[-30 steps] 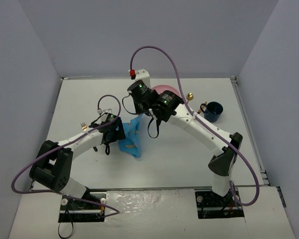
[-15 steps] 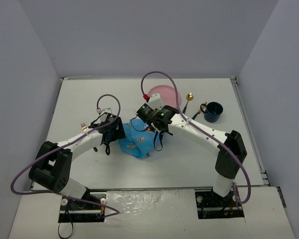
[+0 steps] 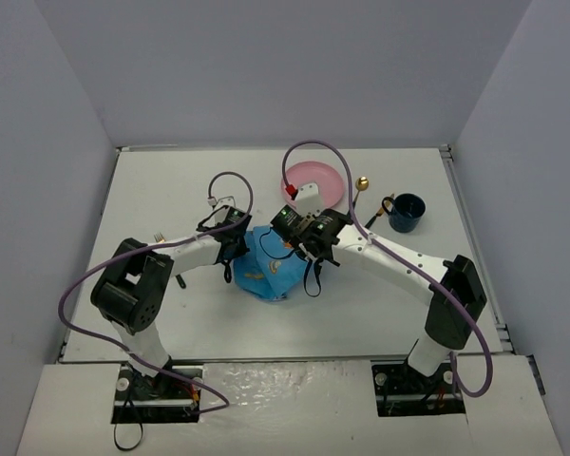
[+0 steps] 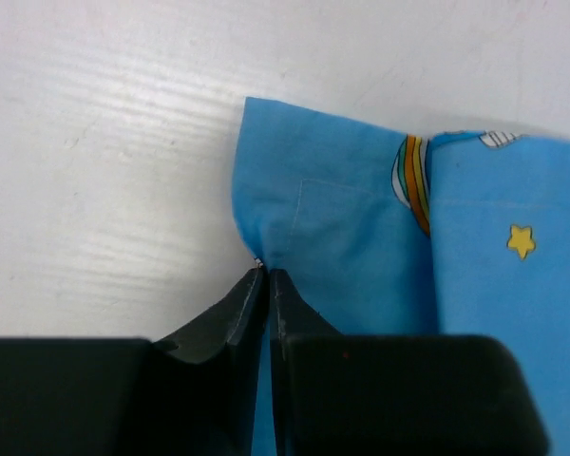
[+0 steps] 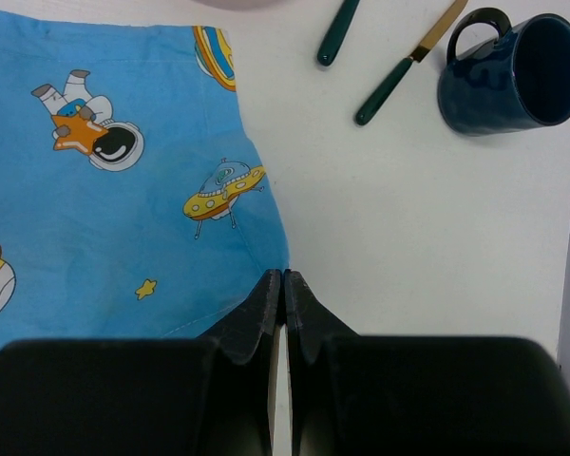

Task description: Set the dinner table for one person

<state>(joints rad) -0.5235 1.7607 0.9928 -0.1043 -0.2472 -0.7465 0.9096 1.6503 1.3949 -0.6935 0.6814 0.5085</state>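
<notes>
On the white dinner table [image 3: 361, 304] lies a blue patterned cloth mat [image 3: 266, 274], partly spread. My left gripper [image 3: 236, 249] is shut on the mat's left edge [image 4: 264, 271], and the cloth [image 4: 342, 237] puckers at the tips. My right gripper [image 3: 309, 252] is shut at the mat's right corner [image 5: 283, 275], pinching the cloth [image 5: 123, 209] there. A pink plate [image 3: 315, 180] sits behind the mat. A dark blue mug [image 3: 407, 213] stands to the right, also seen in the right wrist view as the mug [image 5: 508, 71].
A gold spoon [image 3: 361, 184] lies between plate and mug. Green-handled cutlery [image 5: 389, 87] lies beside the mug. A fork [image 3: 158, 237] peeks out left of the left arm. Grey walls close in the table on three sides.
The left gripper has moved right to the mat's edge and shut on it. The right gripper has come down and to the right with the cloth, spreading it out from a bunched heap.
</notes>
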